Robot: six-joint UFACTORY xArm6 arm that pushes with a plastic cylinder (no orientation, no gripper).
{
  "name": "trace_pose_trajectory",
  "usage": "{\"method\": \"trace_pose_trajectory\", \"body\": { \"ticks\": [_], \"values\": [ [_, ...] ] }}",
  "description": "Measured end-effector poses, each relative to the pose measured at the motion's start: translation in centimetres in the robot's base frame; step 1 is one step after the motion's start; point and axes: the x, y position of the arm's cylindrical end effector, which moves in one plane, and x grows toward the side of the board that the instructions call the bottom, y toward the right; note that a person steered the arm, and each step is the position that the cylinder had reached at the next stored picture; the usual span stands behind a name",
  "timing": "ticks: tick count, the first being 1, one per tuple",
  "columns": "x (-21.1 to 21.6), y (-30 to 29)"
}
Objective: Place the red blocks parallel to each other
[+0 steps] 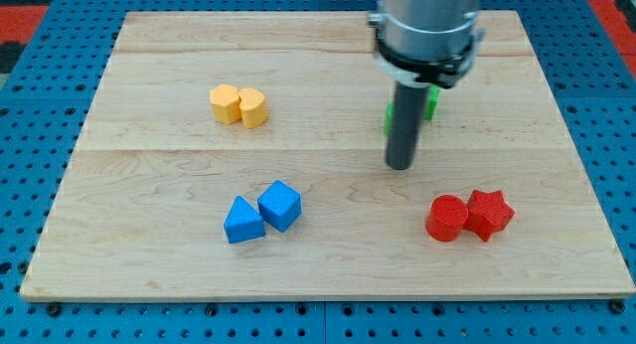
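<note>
My tip [399,167] rests on the wooden board [149,274], right of the middle, at the end of a straight dark rod [402,125] that hangs from the grey arm [427,21] at the view's top. The tool is only a bare rod: it has nothing that opens or closes, and it holds nothing. The two red blocks lie toward the view's lower right, below and to the right of my tip and clearly apart from it. The red cylinder [447,218] stands on the left and the red star-shaped block [489,214] on the right, and the two touch side by side. Green blocks [431,100] sit just behind the rod, largely hidden by it, so neither their shape nor their number can be made out, nor whether the rod touches them. Two yellow blocks [238,105] press together in the upper left part of the board, well apart from my tip; their exact shapes are hard to make out. Toward the lower left, a blue triangular block [242,222] touches a blue cube [280,205], the cube sitting to the right and slightly higher in the view.
</note>
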Motion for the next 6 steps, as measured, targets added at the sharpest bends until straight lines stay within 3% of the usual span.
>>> {"method": "trace_pose_trajectory", "body": {
  "ticks": [3,4,5,6],
  "values": [
    [-0.1,8.7],
    [6.0,13.9],
    [8.9,14.2],
    [8.8,7.1]
  ]
}}
